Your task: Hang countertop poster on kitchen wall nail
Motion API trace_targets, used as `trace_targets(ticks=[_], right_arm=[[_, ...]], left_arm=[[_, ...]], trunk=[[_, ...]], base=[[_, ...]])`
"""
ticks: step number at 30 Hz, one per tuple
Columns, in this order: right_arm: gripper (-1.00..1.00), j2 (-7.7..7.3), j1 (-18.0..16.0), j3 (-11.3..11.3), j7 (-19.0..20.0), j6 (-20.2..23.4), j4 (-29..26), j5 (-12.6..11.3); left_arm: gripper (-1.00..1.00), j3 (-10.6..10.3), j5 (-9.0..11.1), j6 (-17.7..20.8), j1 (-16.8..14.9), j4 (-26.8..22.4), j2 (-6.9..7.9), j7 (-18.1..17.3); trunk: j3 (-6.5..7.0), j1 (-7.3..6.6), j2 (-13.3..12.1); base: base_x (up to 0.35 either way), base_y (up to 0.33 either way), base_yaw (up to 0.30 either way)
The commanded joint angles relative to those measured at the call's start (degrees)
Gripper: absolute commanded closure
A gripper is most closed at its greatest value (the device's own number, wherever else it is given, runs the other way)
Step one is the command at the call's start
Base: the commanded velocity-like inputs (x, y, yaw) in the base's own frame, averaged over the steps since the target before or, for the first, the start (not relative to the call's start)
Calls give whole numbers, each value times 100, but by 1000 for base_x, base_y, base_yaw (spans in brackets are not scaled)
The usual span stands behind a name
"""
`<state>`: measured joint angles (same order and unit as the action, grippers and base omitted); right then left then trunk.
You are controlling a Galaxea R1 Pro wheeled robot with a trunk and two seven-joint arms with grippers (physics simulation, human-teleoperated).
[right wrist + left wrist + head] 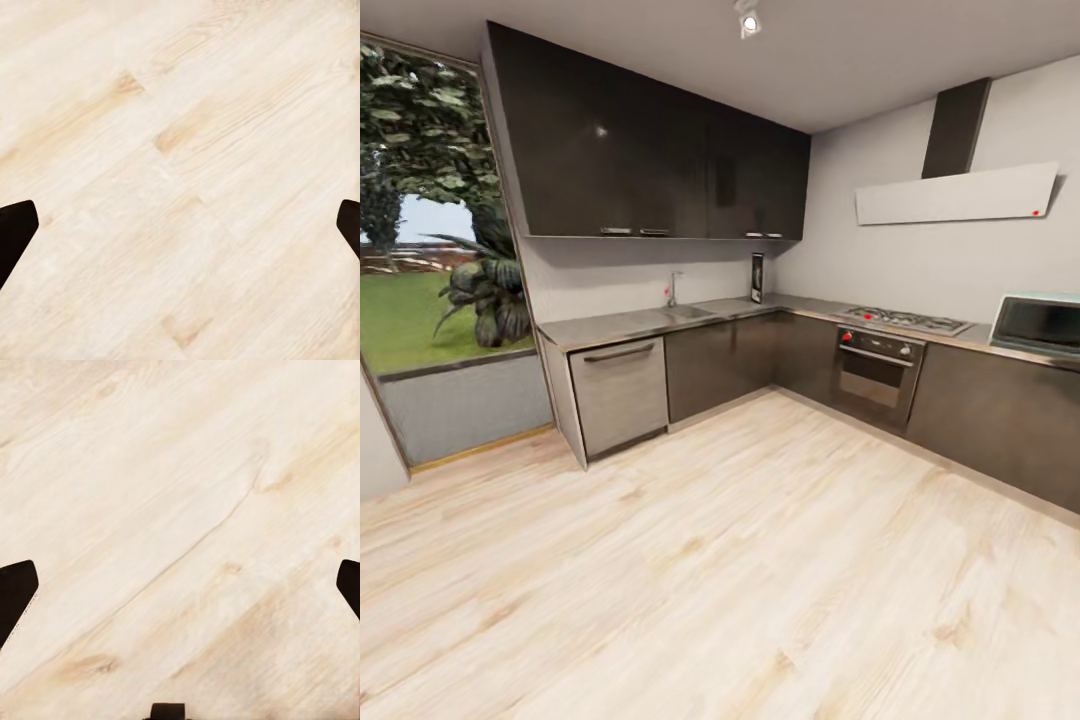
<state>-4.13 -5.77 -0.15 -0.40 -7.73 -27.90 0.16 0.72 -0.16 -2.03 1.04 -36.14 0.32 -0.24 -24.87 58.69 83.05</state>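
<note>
The poster (757,278) is a small dark upright rectangle standing on the kitchen countertop (610,326), in the corner against the grey backsplash; it is too far off to read its print. The wall nails are too small to make out on the pale walls. In the left wrist view, my left gripper (180,585) is open over bare wood floor, its dark fingertips (16,592) at the picture's edges. My right gripper (180,225) is likewise open above the floor, with nothing between its fingers (16,234).
Light wood floor (740,560) stretches from me to the L-shaped cabinets. A sink (685,312) and tap sit left of the poster, with a dishwasher (620,393) below. A hob (905,320), oven (875,375), microwave (1040,325) and range hood (955,193) line the right wall. A large window (430,250) is at left.
</note>
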Motion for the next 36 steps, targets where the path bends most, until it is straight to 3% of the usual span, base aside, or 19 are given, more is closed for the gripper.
trace_targets(ticks=[1,36], right_arm=[[-100,0,-3,0,-4,-18,4,2],[-100,0,-3,5,-4,-18,4,2]], left_arm=[[-100,7,-2,-8,2,-7,7,-3],[-100,7,-2,-8,2,-7,21,-2]], trunk=[[-5,4,2],[-5,4,2]], base=[[330,-150,0],[330,-150,0]])
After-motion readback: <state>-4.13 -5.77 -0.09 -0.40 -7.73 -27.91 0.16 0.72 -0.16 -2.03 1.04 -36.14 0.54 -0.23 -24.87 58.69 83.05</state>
